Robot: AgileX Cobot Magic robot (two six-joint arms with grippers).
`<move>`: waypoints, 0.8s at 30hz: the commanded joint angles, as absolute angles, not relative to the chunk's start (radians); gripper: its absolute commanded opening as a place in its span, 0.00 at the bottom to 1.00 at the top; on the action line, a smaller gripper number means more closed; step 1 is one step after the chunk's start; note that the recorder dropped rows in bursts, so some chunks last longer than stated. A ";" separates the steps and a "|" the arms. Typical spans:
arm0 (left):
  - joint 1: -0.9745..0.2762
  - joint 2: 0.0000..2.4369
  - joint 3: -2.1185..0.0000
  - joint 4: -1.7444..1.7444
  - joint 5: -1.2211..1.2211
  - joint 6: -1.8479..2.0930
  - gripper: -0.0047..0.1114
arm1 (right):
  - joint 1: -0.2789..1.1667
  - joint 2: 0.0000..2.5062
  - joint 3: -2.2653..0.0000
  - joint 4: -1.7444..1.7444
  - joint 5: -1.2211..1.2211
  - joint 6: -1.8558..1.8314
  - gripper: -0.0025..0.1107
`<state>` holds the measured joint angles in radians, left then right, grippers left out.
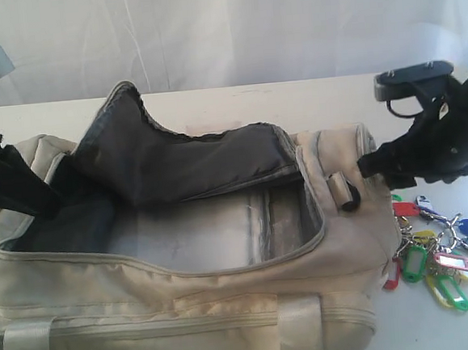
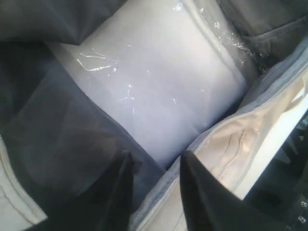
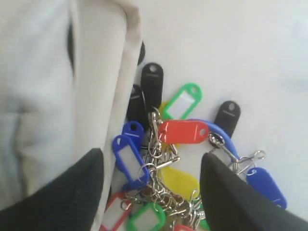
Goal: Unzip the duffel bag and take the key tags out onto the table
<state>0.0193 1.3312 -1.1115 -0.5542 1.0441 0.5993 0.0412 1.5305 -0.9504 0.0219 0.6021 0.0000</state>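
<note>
The cream duffel bag [image 1: 188, 308] lies unzipped, its dark-lined flap [image 1: 184, 159] folded up and back. The key tags [image 1: 439, 260] lie in a heap on the white table [image 1: 293, 97], just past the bag's right end. My right gripper [image 1: 379, 165] hangs over them; in the right wrist view it [image 3: 151, 154] is open, fingers either side of the key tags [image 3: 180, 132] and apart from them, beside the bag's wall [image 3: 38, 96]. My left gripper [image 2: 156, 154] is at the bag's left end, closing on the grey-piped rim [image 2: 231, 149], one finger inside on the lining.
A pale, plastic-wrapped pad [image 2: 159, 86] lines the bag's floor [image 1: 206, 226]. A grey side loop [image 1: 345, 190] sticks out at the bag's right end near my right fingers. A white curtain hangs behind the table's far edge.
</note>
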 commanded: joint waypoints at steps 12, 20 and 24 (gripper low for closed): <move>0.017 1.304 -1.107 -0.613 1.005 0.655 0.35 | 0.039 1.073 -0.963 -0.016 0.742 0.021 0.27; 0.017 1.033 -1.010 -0.612 0.710 0.667 0.04 | 0.039 0.854 -0.896 -0.089 0.758 0.023 0.02; 0.017 0.890 -0.939 -0.598 0.565 0.649 0.04 | 0.039 0.796 -0.875 -0.089 0.718 0.023 0.02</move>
<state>0.0193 0.9672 -0.9800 -0.5922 0.6420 0.6635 0.0412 0.8334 -0.8907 -0.0769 0.7514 0.0182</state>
